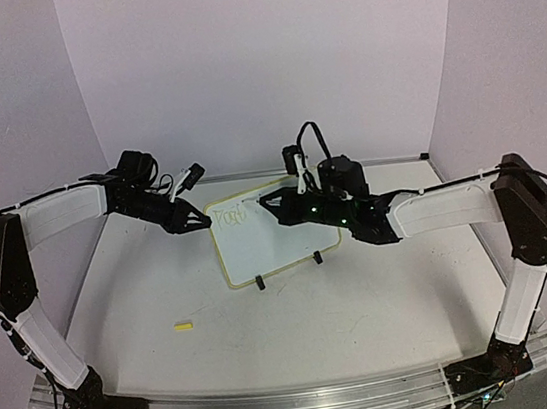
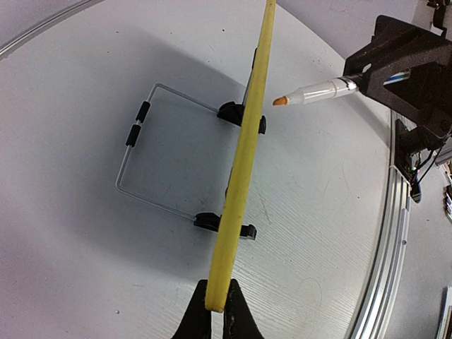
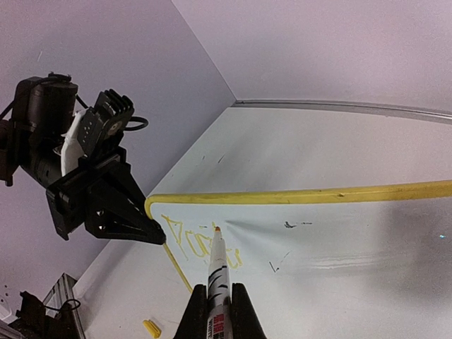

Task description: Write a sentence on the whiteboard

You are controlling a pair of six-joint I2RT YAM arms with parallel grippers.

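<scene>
Top external view shows me the whiteboard [image 1: 277, 244] propped on the table [image 1: 387, 300] between both arms, its long axis running left to right. My left claw [image 2: 217, 314] is clenched on the yellow rim at the left end, steadying it. My right claw [image 3: 217, 318] grasps the marker [image 3: 217, 272]. The board face lies straight ahead of the tip, but I cannot confirm contact. The sentence [image 3: 192, 244] looks barely begun: pale letters, perhaps "Pro". The marker's label is too small to read.

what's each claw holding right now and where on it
Left claw pinches the whiteboard by its yellow rim. Right claw grips the marker by its barrel, tip forward.
</scene>
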